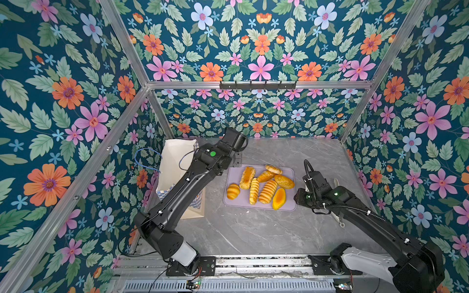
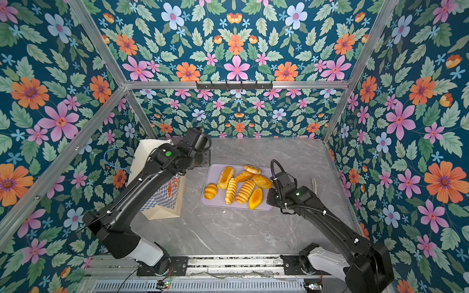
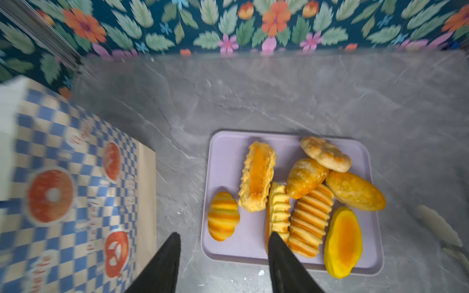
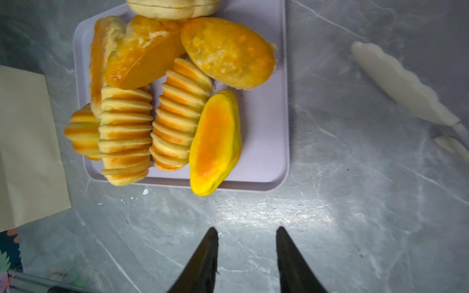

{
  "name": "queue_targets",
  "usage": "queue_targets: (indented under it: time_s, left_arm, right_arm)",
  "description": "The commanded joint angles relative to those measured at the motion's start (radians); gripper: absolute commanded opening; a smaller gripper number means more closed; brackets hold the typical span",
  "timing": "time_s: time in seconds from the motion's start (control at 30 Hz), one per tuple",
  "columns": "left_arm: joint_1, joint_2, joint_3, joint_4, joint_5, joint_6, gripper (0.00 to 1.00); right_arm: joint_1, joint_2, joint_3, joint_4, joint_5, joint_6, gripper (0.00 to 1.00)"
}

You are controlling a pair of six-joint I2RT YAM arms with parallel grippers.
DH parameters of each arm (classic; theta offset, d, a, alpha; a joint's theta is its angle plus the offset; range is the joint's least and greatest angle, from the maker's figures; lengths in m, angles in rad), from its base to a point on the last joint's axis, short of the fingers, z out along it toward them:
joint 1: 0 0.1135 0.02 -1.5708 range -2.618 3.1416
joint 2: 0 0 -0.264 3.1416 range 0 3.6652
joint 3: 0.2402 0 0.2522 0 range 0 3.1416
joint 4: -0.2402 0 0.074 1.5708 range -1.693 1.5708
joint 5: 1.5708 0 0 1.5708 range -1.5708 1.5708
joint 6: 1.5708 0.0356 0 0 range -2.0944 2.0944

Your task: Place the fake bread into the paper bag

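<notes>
The tray (image 1: 238,204) lies on the desk (image 1: 253,233), about in the middle from left to right and slightly towards the back. The fake bread (image 1: 267,192) lies on the tray in a loose heap, the pieces behind resting partly on those in front. One piece (image 1: 278,198) at the front right corner overhangs the tray's edge. The paper bag (image 1: 175,162) stands upright at the desk's left edge, left of the tray and apart from it. A utensil (image 4: 401,83) lies on the desk right of the tray.

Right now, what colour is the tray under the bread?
Plain pale lilac tray; clearest in left wrist view.
</notes>
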Motion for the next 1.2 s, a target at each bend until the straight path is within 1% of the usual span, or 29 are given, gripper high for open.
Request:
queue_targets:
  time_s: [0.0, 0.17, 0.27, 0.4, 0.5, 0.57, 0.7, 0.93, 1.17]
  left_arm:
    - [0.053, 0.018, -0.133, 0.205, 0.142, -0.023, 0.56]
    - [0.136, 0.063, -0.299, 0.307, 0.231, -0.015, 0.54]
    - [0.149, 0.077, -0.351, 0.334, 0.222, -0.01, 0.55]
    - [0.192, 0.07, -0.444, 0.402, 0.234, -0.012, 0.56]
    - [0.252, 0.092, -0.517, 0.465, 0.263, -0.009, 0.51]
    - [0.273, 0.115, -0.539, 0.494, 0.265, -0.001, 0.48]
    - [0.29, 0.175, -0.536, 0.528, 0.27, 0.01, 0.44]
    - [0.313, 0.268, -0.485, 0.561, 0.264, 0.014, 0.38]
    - [0.336, 0.349, -0.434, 0.591, 0.284, 0.029, 0.35]
  right_arm:
    - [-0.034, -0.012, -0.04, -0.001, -0.041, 0.011, 0.37]
    - [-0.036, 0.026, -0.09, 0.041, -0.052, 0.016, 0.36]
    - [-0.036, 0.064, -0.124, 0.086, -0.068, 0.026, 0.34]
    - [-0.036, 0.113, -0.167, 0.151, -0.105, 0.038, 0.31]
    - [-0.036, 0.148, -0.181, 0.182, -0.107, 0.046, 0.29]
    - [-0.036, 0.167, -0.182, 0.194, -0.099, 0.047, 0.29]
    - [-0.037, 0.201, -0.171, 0.212, -0.082, 0.048, 0.29]
    - [-0.036, 0.258, -0.164, 0.248, -0.075, 0.06, 0.28]
    - [-0.037, 0.297, -0.153, 0.265, -0.048, 0.068, 0.27]
